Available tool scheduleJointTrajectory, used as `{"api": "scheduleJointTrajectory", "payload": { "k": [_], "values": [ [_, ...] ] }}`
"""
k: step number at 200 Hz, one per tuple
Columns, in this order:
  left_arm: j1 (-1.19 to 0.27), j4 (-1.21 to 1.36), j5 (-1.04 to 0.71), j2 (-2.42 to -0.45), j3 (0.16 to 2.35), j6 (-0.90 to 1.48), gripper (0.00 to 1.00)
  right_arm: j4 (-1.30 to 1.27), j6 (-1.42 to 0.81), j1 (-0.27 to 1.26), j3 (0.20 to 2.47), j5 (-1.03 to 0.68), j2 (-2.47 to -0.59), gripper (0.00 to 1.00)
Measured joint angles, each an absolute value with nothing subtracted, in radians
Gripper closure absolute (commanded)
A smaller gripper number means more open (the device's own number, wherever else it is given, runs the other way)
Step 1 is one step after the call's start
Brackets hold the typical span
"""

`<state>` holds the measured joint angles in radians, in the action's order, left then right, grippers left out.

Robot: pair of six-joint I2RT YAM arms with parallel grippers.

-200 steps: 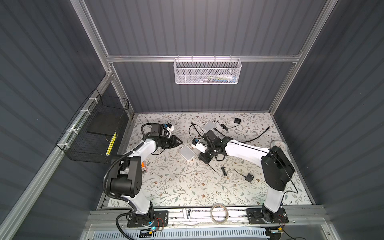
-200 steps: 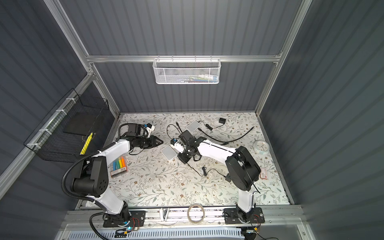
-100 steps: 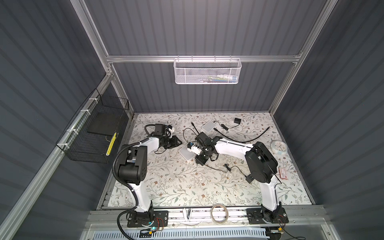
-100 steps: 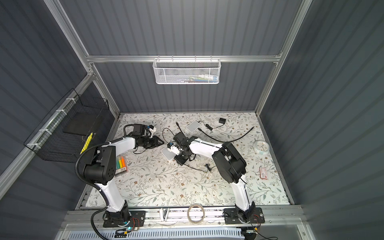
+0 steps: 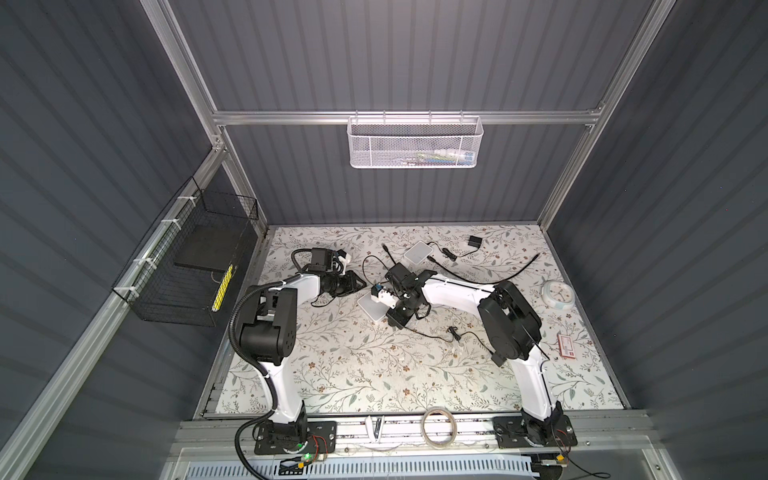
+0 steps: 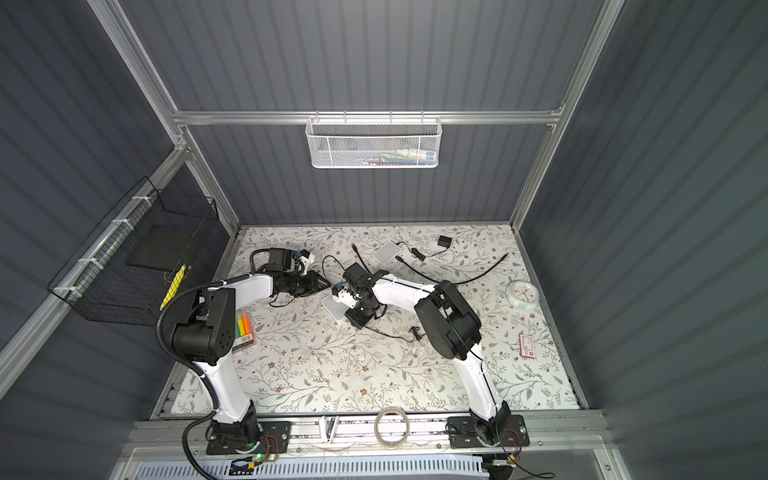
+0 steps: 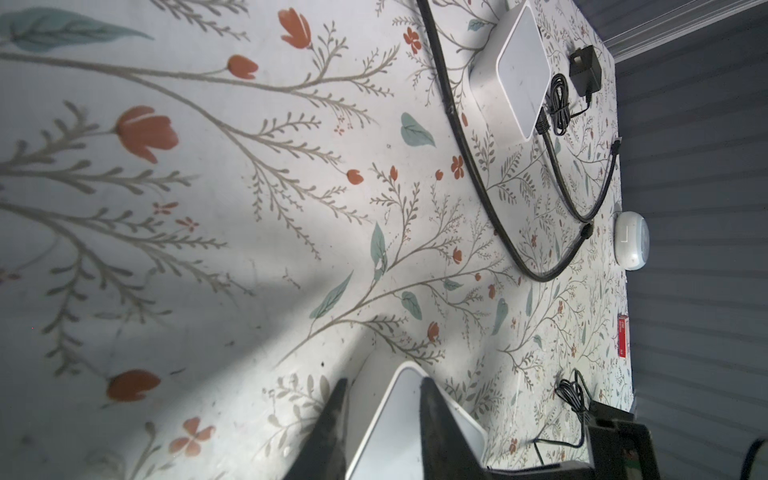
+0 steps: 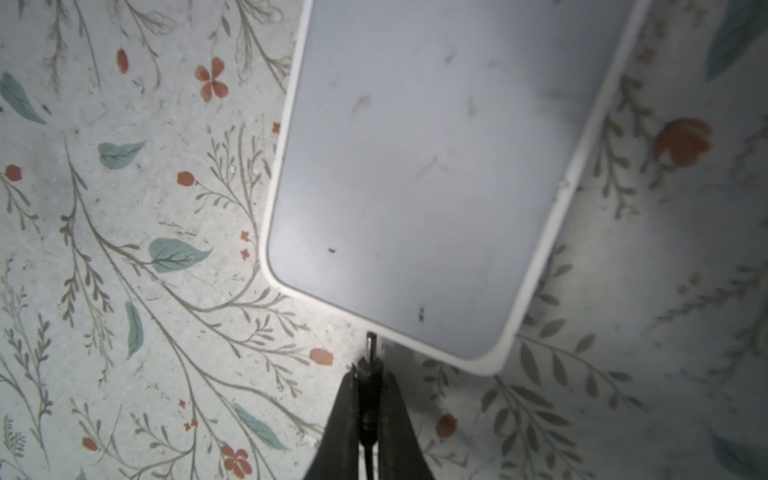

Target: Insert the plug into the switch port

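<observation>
The white flat switch [image 5: 370, 311] [image 6: 331, 311] lies at the table's middle. My left gripper [image 5: 360, 284] [image 6: 325, 284] [image 7: 384, 399] comes in from the left, its jaws part open near one corner of the switch [image 7: 386, 424]. My right gripper [image 5: 392, 320] [image 8: 370, 376] is shut on the black plug [image 8: 369, 386], whose cable trails behind. The plug's thin metal tip just reaches the near side edge of the switch [image 8: 415, 166], about midway along it. The port is hidden under that edge.
A second white switch [image 5: 417, 252] [image 7: 519, 70], a black adapter [image 5: 473, 242] and loose black cables [image 5: 498, 274] lie at the back. A round clock [image 5: 557, 294] and a red card [image 5: 566, 346] sit right. A marker box [image 6: 243, 328] lies left, and a tape roll [image 5: 436, 426] sits on the front rail.
My right arm's elbow has swung left and the gripper with the plug has moved closer to the switch's edge. The left jaws have narrowed slightly near the corner.
</observation>
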<state>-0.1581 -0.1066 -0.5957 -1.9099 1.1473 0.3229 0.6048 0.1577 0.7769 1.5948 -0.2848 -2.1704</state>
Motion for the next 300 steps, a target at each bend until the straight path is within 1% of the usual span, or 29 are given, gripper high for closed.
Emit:
{"api": "scheduleJointTrajectory", "payload": {
  "k": [155,300],
  "values": [
    [-0.191,-0.081,-0.652,-1.953,1.147,0.331,0.73,0.614,0.142,0.763,1.619,-0.286,-2.186,1.0],
    [-0.191,-0.081,-0.655,-1.953,1.147,0.33,0.73,0.599,0.128,0.76,1.631,-0.311,-2.197,1.0]
  ]
}}
